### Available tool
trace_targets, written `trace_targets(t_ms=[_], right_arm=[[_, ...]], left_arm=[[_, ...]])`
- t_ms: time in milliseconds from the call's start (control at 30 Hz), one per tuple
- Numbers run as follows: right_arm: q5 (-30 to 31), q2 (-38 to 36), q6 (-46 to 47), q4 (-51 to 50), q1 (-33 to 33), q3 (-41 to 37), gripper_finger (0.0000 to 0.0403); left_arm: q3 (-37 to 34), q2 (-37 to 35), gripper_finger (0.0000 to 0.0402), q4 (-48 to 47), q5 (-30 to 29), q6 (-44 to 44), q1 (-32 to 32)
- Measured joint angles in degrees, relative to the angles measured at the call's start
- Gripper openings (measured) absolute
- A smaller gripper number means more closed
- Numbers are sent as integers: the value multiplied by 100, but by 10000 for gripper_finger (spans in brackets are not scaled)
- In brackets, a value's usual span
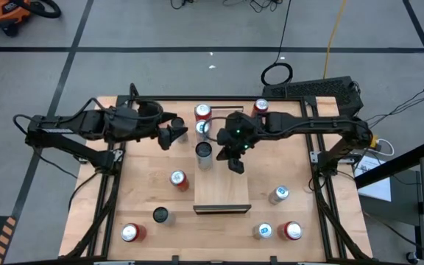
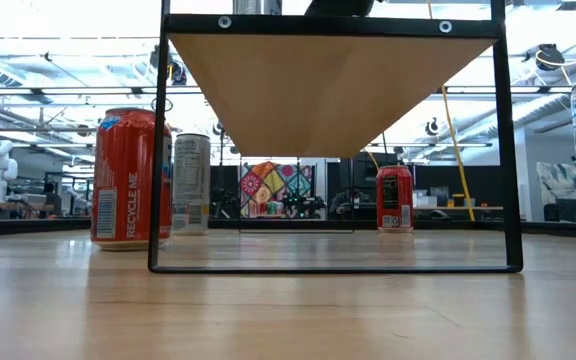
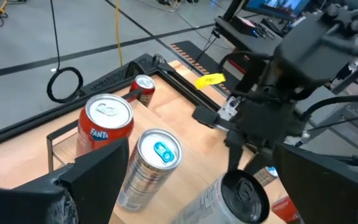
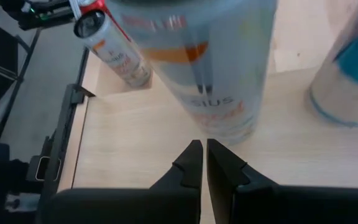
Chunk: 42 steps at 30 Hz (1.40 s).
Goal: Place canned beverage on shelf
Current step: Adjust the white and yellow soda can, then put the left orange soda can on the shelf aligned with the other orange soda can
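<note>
The shelf [image 1: 223, 188] is a raised pale-wood board on a black frame [image 2: 504, 150] at the table's middle, its dark strip at the near end. A tall silver can [image 1: 204, 152] with a dark top stands upright on the shelf's left edge, about midway along it, and looms large in the right wrist view [image 4: 197, 62]. My right gripper [image 1: 236, 165] hangs shut over the shelf just right of this can, its fingertips [image 4: 194, 155] pointing at the can's foot and a little short of it. My left gripper [image 1: 174, 135] is open, above the table left of the can. Two more cans [image 3: 107, 121] [image 3: 157, 162] stand beyond it.
Loose cans stand around the shelf. A red one [image 1: 203, 112] and a silver one [image 1: 203, 127] are at the far edge, and another red one [image 1: 260, 107] at the far right. One more red one [image 1: 178, 179] stands left of the shelf, and several [image 1: 160, 215] [image 1: 279, 193] [image 1: 291, 231] along the near side.
</note>
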Motion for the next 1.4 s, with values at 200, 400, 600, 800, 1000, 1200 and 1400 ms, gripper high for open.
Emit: trace_targets(t_ms=[200, 400, 600, 800, 1000, 1200, 1400], right_arm=[[26, 271, 145, -6, 17, 0, 0], [170, 395, 171, -4, 17, -7, 0], [428, 390, 172, 31, 16, -7, 0], [422, 390, 202, 193, 56, -7, 0], [419, 390, 318, 338, 111, -4, 0], [420, 390, 320, 257, 118, -4, 0], [425, 229, 321, -216, 113, -4, 0]], left_arm=[[0, 0, 398, -37, -2, 4, -127], [0, 0, 398, -165, -2, 9, -167], [0, 0, 398, -335, -2, 13, -167], [0, 0, 398, -462, 0, 11, -167], [0, 0, 398, -464, 0, 11, -167], [0, 0, 398, -463, 15, 11, -167], [0, 0, 398, -527, 341, -204, -247]])
